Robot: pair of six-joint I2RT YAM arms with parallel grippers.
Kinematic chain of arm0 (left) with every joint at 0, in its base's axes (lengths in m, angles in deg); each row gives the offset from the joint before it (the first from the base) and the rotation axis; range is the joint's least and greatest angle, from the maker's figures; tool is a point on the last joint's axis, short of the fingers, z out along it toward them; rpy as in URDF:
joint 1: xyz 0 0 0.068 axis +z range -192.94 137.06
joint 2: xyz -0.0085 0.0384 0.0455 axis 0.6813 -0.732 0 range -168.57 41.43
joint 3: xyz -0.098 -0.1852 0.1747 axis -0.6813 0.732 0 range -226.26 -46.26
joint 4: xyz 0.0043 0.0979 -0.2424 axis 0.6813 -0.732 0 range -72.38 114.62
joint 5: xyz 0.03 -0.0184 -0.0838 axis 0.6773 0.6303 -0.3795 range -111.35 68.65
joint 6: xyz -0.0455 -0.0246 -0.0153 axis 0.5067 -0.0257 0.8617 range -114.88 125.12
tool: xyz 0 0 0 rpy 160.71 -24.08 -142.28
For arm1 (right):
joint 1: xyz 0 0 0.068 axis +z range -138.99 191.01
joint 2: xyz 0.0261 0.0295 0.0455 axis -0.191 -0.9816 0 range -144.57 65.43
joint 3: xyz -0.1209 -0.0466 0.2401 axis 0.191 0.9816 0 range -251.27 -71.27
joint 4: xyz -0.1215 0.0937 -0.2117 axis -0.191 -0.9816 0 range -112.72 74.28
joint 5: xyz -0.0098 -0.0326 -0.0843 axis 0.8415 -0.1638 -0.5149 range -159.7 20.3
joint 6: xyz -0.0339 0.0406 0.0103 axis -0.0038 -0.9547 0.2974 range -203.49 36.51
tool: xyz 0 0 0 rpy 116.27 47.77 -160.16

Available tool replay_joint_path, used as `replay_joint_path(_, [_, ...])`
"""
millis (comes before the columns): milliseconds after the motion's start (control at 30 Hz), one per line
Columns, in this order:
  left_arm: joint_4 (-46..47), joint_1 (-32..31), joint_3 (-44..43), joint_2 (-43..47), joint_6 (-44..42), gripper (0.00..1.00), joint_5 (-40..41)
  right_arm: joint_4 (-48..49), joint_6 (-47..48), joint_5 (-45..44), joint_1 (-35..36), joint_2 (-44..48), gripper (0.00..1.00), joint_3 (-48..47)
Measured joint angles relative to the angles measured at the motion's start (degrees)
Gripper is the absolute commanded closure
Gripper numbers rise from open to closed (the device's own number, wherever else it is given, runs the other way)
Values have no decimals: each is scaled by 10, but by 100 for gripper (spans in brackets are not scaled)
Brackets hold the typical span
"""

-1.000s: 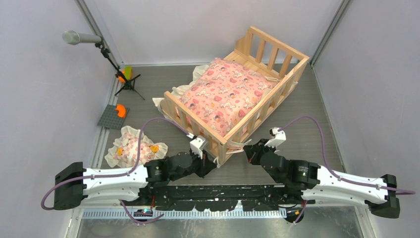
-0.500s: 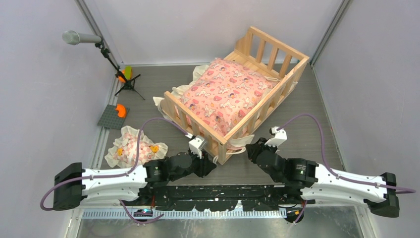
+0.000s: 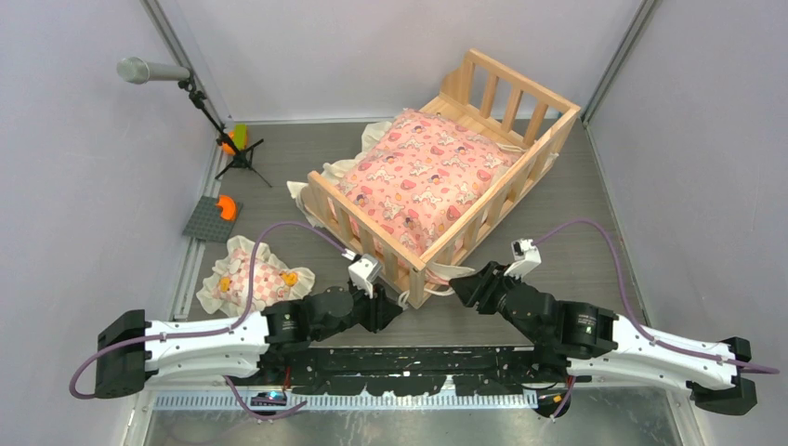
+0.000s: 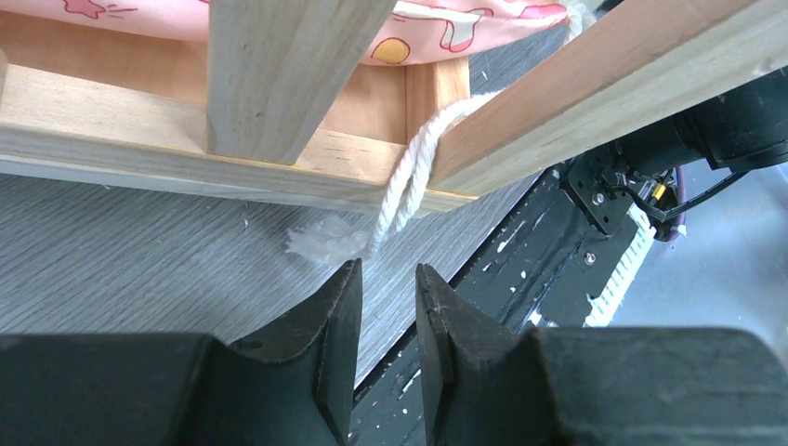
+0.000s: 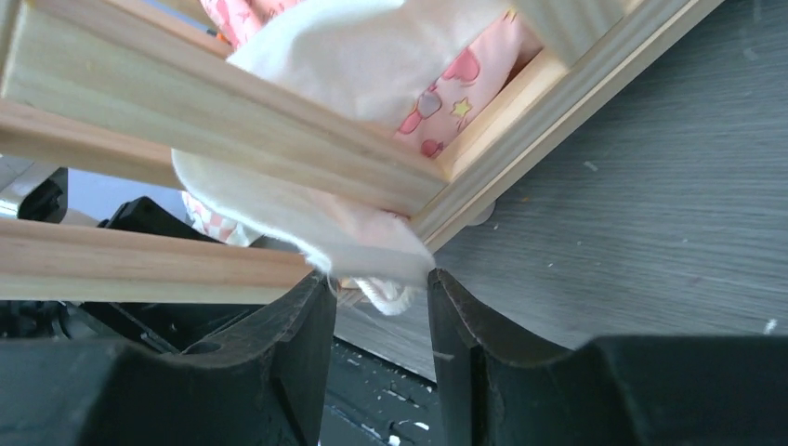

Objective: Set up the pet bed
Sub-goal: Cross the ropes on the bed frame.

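The pet bed (image 3: 520,79), a pale wooden slatted frame, sits diagonally mid-table with a pink printed cushion (image 3: 423,181) inside. My left gripper (image 3: 387,305) is just short of the bed's near corner. In the left wrist view it (image 4: 386,269) is slightly open and holds nothing. A white cord (image 4: 409,181) hangs from the corner to a frayed tuft (image 4: 321,243) ahead of its tips. My right gripper (image 3: 463,283) is by the near right side. It (image 5: 381,277) is open, and the cushion's cream frill (image 5: 279,204) droops over the rail (image 5: 186,102) just beyond its tips.
A small frilled pillow (image 3: 253,279) lies on the table at the left, beside my left arm. Behind it are a grey baseplate (image 3: 206,221) with an orange piece, and a microphone (image 3: 153,71) on a tripod. Walls close in on three sides.
Both grippers have gone from shut to open. The left one has let go of the cord end and the right one of the frill. The right one has shifted slightly at the bed's near end.
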Motion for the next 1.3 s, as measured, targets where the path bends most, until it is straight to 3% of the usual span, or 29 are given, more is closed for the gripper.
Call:
replay_joint_path(433, [-3,0,5,10,0,70,2,10,-92,26,0,-63,51,13])
replay_joint_path(833, [-3,0,5,-2,-1,70,2,54,-113,46,0,25,50,82])
replay_joint_path(1133, [-2,0,5,-11,-1,70,1,106,-110,67,1,33,67,116])
replay_joint_path(1300, [-2,0,5,-12,-1,70,1,116,-110,66,1,33,82,122])
